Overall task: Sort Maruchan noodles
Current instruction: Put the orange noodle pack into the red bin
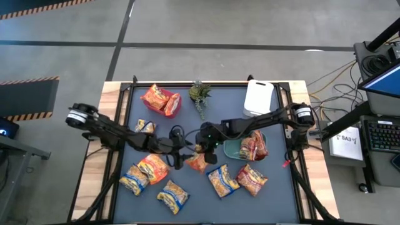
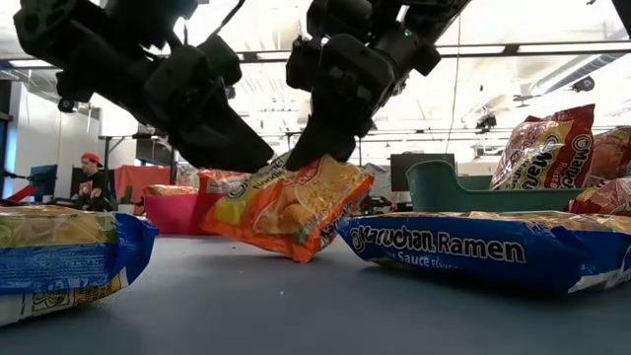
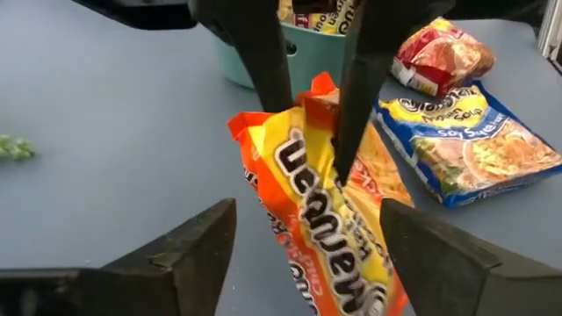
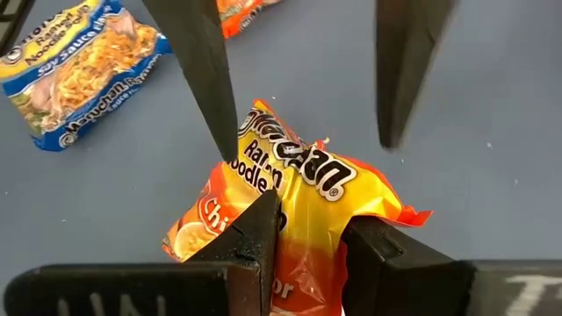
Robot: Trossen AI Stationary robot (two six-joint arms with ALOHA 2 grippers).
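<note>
An orange Maruchan packet [image 1: 197, 162] stands tilted at the table's middle, with my right gripper [image 4: 307, 219] shut on its upper end. My left gripper [image 3: 307, 206] is open, one finger on either side of the same packet; I see no touch. In the low view both grippers hang over the orange packet [image 2: 286, 207]. More noodle packets lie flat around it: yellow-with-blue ones [image 1: 222, 180] [image 1: 172, 195] [image 1: 133, 180], an orange one [image 1: 153, 165] and a red one [image 1: 252, 178]. My right gripper pinches the orange packet's upper end [image 4: 307, 197] between its two fingers, which slant down from the table's right side. The packet hangs tilted below them, and its lower edge [image 2: 296, 251] is on the table.
A teal bin [image 1: 232, 150] at the right holds red packets. A pink bin [image 1: 174, 106] at the far left holds orange ones. A small green plant [image 1: 200, 94] and a white board [image 1: 257, 97] sit at the far edge. A yellow-with-blue packet [image 1: 145, 127] lies beside my left arm.
</note>
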